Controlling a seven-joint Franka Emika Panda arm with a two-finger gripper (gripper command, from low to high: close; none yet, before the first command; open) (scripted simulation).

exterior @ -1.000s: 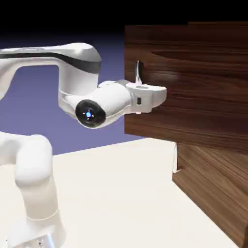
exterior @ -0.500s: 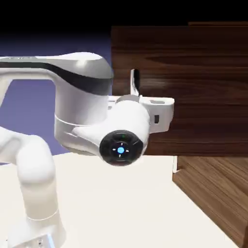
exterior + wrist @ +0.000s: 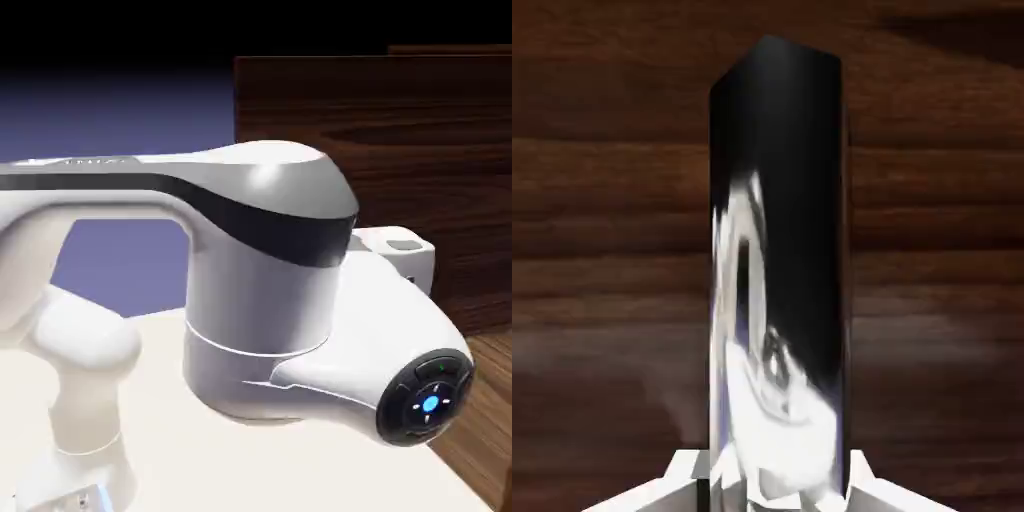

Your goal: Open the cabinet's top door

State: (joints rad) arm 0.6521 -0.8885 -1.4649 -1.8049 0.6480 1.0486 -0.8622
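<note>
Here our gripper [image 3: 774, 478] pinches the top door's [image 3: 400, 140] handle [image 3: 777, 270]; we should pull along the door's arc, square to that handle.

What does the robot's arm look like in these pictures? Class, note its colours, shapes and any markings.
The arm is glossy white with thick rounded links and a dark grey band curving along its upper link. One joint ends in a round black cap with a small glowing blue light. The gripper has pale grey finger tips.

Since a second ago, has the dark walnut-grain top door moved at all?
Yes. The top door has swung out: its free edge sits further left against the fixed blue-violet backdrop, pulled by the hand.
</note>
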